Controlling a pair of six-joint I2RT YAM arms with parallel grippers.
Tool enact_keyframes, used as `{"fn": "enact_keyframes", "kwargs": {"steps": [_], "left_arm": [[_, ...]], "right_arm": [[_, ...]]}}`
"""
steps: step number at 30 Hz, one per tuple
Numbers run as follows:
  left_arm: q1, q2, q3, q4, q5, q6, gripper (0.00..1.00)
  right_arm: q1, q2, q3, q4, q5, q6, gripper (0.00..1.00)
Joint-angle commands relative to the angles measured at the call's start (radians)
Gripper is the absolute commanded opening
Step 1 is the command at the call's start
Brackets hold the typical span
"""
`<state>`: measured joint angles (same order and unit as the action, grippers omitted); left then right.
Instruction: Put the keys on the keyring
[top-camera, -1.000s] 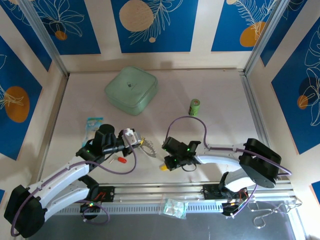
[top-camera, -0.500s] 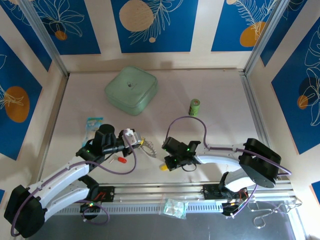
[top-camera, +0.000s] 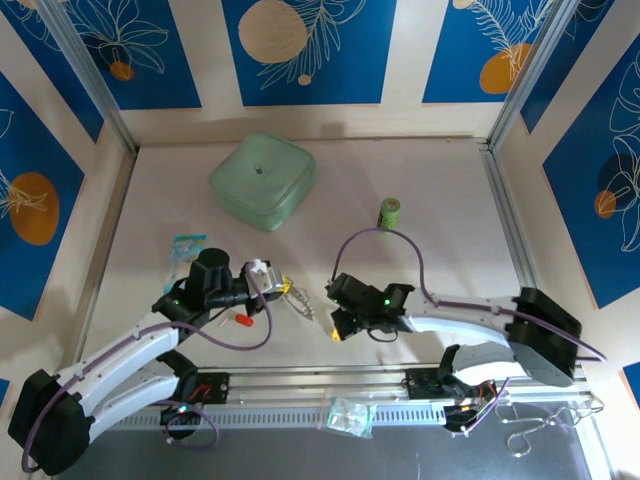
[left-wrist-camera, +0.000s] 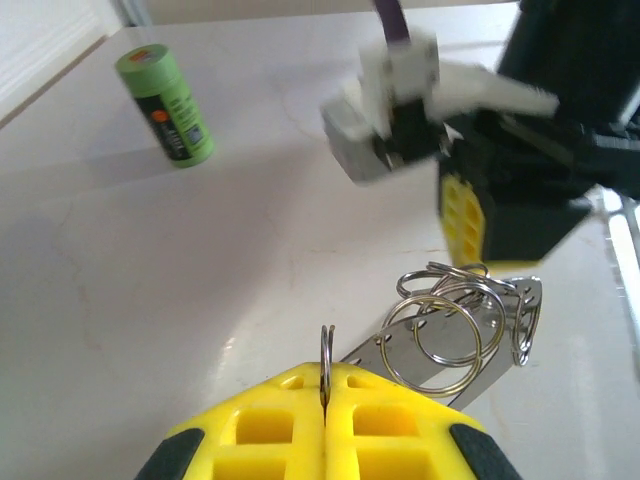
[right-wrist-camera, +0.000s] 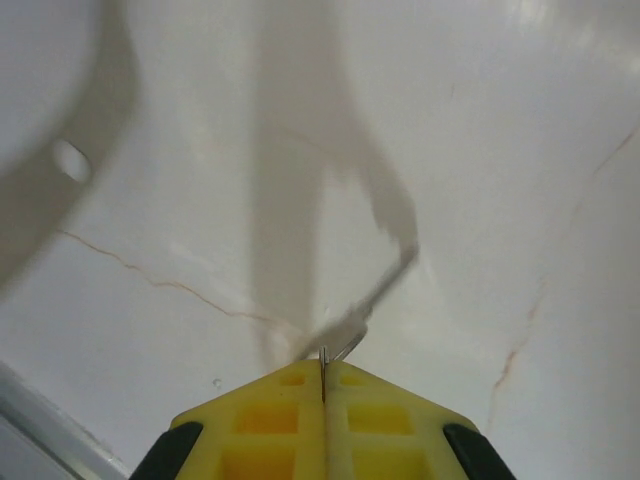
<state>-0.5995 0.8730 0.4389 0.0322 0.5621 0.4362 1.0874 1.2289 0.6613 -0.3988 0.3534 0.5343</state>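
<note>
Keyring (left-wrist-camera: 445, 335): cluster of several silver split rings linked to 1 flat, bright metal plate; no engraving legible. 1 ring stands edge-on in the seam of the left gripper (left-wrist-camera: 326, 385), whose 2 yellow fingers are pressed together on it, and the rest of the cluster hangs just past the fingertips to the right. In the overhead view the keyring (top-camera: 298, 298) sits between the 2 grippers, at the tip of the left gripper (top-camera: 283, 285) and well above the table. Key blade (right-wrist-camera: 375, 295): slim, grey, blurred, its head hidden; it is pinched edge-on between the closed yellow fingers of the right gripper (right-wrist-camera: 323, 385), just above the white table (right-wrist-camera: 480, 130). Right gripper (top-camera: 335, 333) is near the keyring but apart from it. Red-headed key (top-camera: 241, 320): lying on the table beneath the left arm, beside a purple cable (top-camera: 225, 343). Green cylinder (left-wrist-camera: 165, 90): dark label with an orange mark, writing unreadable. Pale green square lid (top-camera: 262, 180): far side of the table, unmarked. Teal packet (top-camera: 188, 247): print too small to read.
</note>
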Motion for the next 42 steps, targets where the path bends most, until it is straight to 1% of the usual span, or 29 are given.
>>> {"fn": "enact_keyframes", "kwargs": {"steps": [1, 3, 4, 7, 10, 13, 15, 21, 30, 35, 42], "left_arm": [[0.003, 0.016, 0.039, 0.003, 0.167, -0.014, 0.00], [0.002, 0.030, 0.043, 0.002, 0.216, -0.021, 0.00], [0.001, 0.037, 0.045, 0.001, 0.234, -0.031, 0.00], [-0.008, 0.055, 0.057, -0.022, 0.256, -0.065, 0.00], [-0.022, 0.065, 0.061, -0.053, 0.271, -0.081, 0.00], [-0.038, 0.069, 0.051, -0.053, 0.267, -0.092, 0.00], [-0.048, 0.070, 0.044, -0.051, 0.264, -0.093, 0.00], [-0.063, 0.074, 0.044, -0.025, 0.216, -0.137, 0.00], [-0.069, 0.085, 0.053, -0.022, 0.192, -0.157, 0.00], [-0.072, 0.080, 0.054, -0.015, 0.179, -0.157, 0.00], [-0.075, 0.076, 0.050, -0.009, 0.185, -0.155, 0.00]], "right_arm": [[-0.005, -0.119, -0.047, 0.073, 0.129, -0.228, 0.00], [-0.036, -0.183, -0.081, 0.173, 0.080, -0.382, 0.00], [-0.056, -0.211, -0.095, 0.219, 0.014, -0.461, 0.00], [-0.103, -0.273, -0.110, 0.290, -0.145, -0.583, 0.00], [-0.171, -0.293, -0.079, 0.260, -0.342, -0.607, 0.00], [-0.204, -0.284, -0.046, 0.240, -0.470, -0.601, 0.00], [-0.204, -0.272, -0.030, 0.229, -0.520, -0.612, 0.00], [-0.202, -0.207, 0.024, 0.228, -0.608, -0.634, 0.00], [-0.171, -0.127, 0.063, 0.269, -0.646, -0.622, 0.00], [-0.152, -0.101, 0.073, 0.278, -0.645, -0.620, 0.00], [-0.148, -0.075, 0.088, 0.286, -0.607, -0.611, 0.00]]}}
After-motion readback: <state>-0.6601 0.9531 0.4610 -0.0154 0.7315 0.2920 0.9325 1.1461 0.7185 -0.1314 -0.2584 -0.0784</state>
